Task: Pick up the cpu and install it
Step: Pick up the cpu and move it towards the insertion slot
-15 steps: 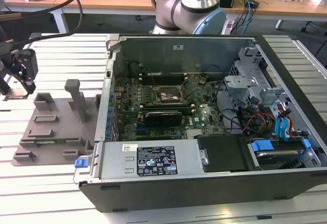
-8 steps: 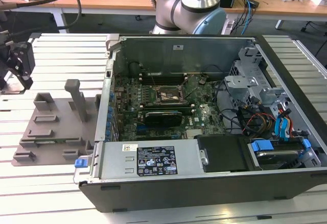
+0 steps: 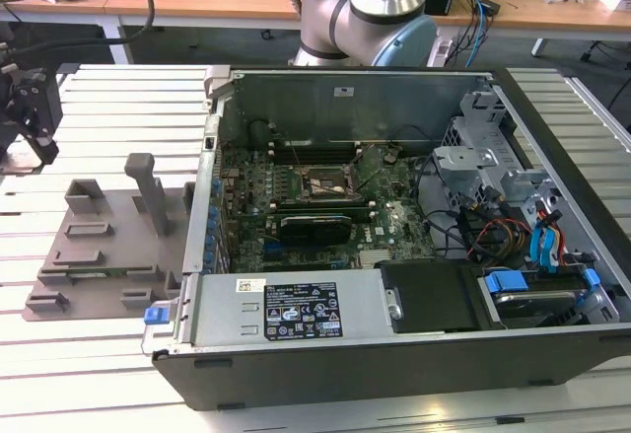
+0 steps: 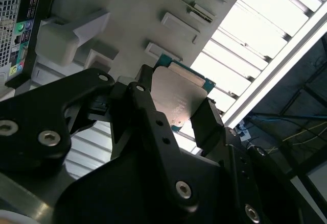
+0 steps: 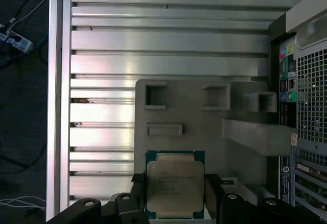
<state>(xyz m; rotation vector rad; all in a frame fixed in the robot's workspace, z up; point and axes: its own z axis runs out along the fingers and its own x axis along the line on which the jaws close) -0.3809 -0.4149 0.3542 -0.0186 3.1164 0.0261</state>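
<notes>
the cpu [image 5: 174,185] sits between the two black fingers [image 5: 212,196] of the gripper [image 5: 174,196], one finger against each of two opposite edges. the jaws are drawn in onto the chip and pinch it by its sides. its silvery metal top faces the camera in the first wrist view, with the green edge of its board showing around the plate.

in the second wrist view the same cpu [image 4: 181,99] is seen from the other side of the gripper [image 4: 176,109]. a finger [image 4: 145,94] presses one edge and the other finger presses the opposite edge. here the chip lies over the edge of the grey plastic tray [image 4: 143,15], with the bright slats of the table behind part of it. whether it touches the tray cannot be told.

in the first wrist view the tray [image 5: 189,112] lies beneath the cpu, its square and oblong pockets further out from the gripper.

in the exterior view the gripper [image 3: 30,117] hangs at the exterior view's far left, above the slatted metal table [image 3: 108,93] and well apart from the open computer case [image 3: 394,354]. the tray [image 3: 99,246] lies between the gripper and the case. inside the case the motherboard [image 3: 296,206] shows its socket [image 3: 330,184], far from the chip.
</notes>
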